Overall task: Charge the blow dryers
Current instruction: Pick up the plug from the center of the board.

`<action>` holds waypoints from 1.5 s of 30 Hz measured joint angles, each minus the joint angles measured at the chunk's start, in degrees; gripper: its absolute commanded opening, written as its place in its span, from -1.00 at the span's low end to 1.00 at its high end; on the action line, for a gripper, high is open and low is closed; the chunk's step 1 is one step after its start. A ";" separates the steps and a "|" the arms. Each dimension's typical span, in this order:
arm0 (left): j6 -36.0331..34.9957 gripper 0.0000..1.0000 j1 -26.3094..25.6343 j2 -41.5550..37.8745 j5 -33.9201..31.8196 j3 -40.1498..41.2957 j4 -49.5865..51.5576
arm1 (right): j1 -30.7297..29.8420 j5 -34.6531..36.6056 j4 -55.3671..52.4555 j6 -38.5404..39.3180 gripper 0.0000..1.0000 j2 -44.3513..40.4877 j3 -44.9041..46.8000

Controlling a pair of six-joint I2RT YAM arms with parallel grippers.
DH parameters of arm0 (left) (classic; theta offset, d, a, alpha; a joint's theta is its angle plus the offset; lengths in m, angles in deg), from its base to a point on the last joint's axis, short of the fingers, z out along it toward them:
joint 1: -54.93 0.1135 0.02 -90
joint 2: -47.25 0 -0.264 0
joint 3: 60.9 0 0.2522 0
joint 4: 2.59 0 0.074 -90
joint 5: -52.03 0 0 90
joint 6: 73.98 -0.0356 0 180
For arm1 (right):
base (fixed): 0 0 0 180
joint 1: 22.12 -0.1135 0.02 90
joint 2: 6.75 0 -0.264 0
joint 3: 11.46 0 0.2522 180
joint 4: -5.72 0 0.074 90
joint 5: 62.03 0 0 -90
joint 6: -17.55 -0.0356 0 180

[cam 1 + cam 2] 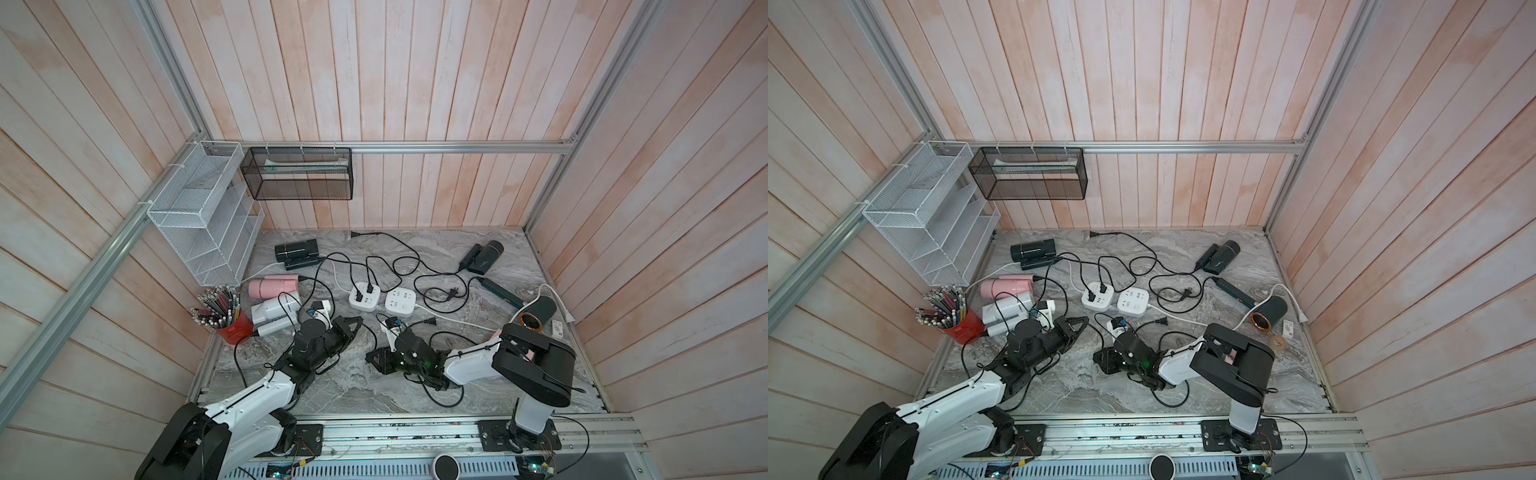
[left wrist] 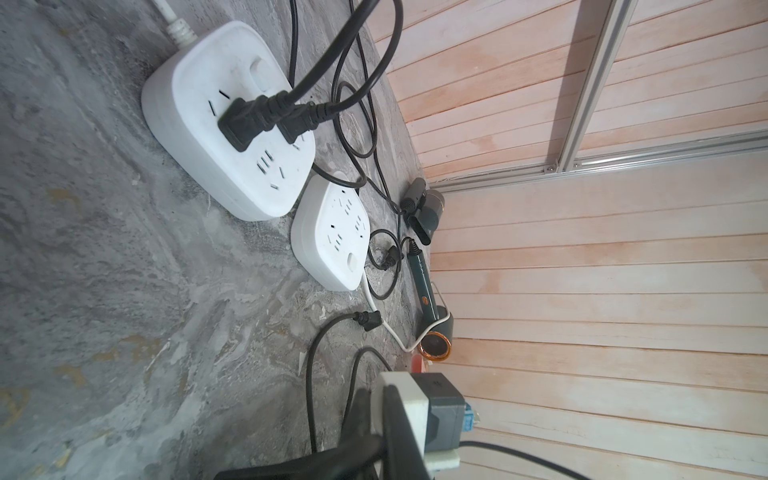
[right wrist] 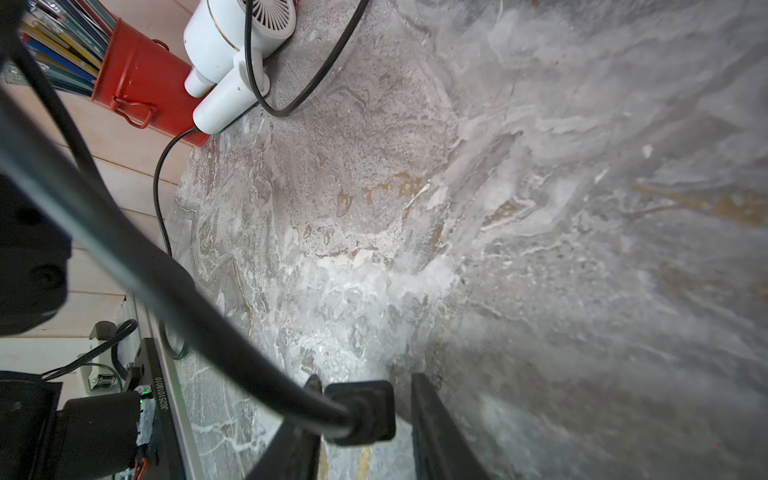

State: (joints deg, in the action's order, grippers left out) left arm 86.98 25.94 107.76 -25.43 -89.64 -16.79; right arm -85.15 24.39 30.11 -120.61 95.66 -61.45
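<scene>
So two plugs (image 2: 249, 120) sit in one power strip (image 2: 187, 95), the other blow dryers (image 1: 486, 253) seemingly wait, the left end effector (image 1: 355, 322) is closed, and the right end effector (image 3: 365, 386) loosely straddles a black plug (image 3: 359, 411).

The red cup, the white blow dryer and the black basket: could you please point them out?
red cup (image 1: 237, 331): a top view, side wall.
white blow dryer (image 1: 266, 310): a top view, barrel.
black basket (image 1: 299, 189): a top view, front mesh.

At 4 o'clock on the table (image 1: 340, 386), a pink blow dryer (image 1: 528, 354) shows only as a sliver under the right arm's elbow (image 1: 536, 370). In its wrist view the left gripper (image 2: 390, 436) is a blurred dark mass, cut by the frame edge.
</scene>
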 measured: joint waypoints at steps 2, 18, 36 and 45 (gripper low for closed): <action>0.02 -0.81 0.13 0.00 -0.02 0.00 0.11 | -0.07 -0.17 0.07 -0.13 -0.39 0.24 -0.13; -0.04 -0.70 2.58 -1.86 0.48 0.85 2.14 | -0.66 0.63 -1.01 1.57 -0.64 -0.13 -0.57; -22.45 -0.03 7.34 -5.09 21.59 -3.52 21.44 | -0.72 0.50 -12.28 11.78 -0.63 -1.84 -4.98; -24.46 -0.11 5.35 3.13 24.94 -3.52 17.75 | -0.72 0.48 -14.40 13.18 -0.64 -2.58 -5.25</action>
State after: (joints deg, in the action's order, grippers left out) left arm 62.52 31.29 110.88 -0.50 -93.16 0.96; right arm -85.87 24.87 15.71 -107.43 93.08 -66.69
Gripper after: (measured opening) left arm 0.465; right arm 0.211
